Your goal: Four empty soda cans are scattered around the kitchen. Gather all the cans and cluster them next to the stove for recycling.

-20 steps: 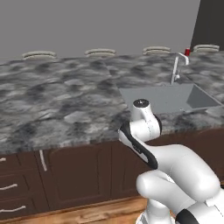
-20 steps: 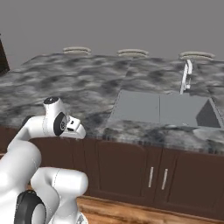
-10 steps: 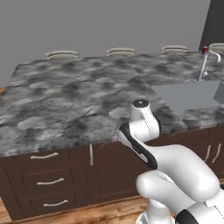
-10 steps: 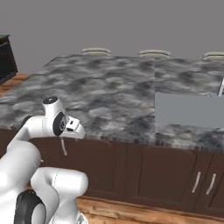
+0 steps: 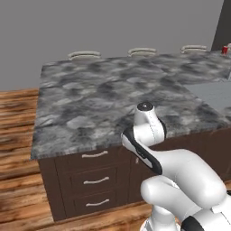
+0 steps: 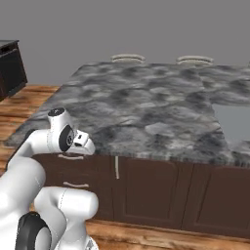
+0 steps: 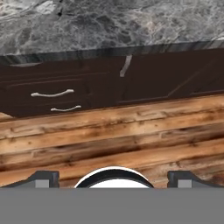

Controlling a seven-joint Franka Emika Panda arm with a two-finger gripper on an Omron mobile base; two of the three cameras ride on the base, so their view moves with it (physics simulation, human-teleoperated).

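Hand view: gripper (image 7: 113, 177) spread wide, holding nothing, aimed at floor and drawers (image 7: 52, 93); arm tucked, likely for driving. One can (image 5: 224, 49) far across counter (image 5: 108, 94).

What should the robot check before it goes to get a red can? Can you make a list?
1. Gripper open: ok, the finger tips stand wide apart at the bottom of the hand view.
2. Gripper empty: ok, nothing sits between the tips, just wood floor ahead.
3. A soda can in sight: ok, a small red one stands at the far right of the granite counter.
4. Can within reach: not ok, it looks far across the counter from the folded arm.
5. Stove in sight: cannot tell, only a dark appliance shows at the left edge.
6. Other three cans found: not ok.
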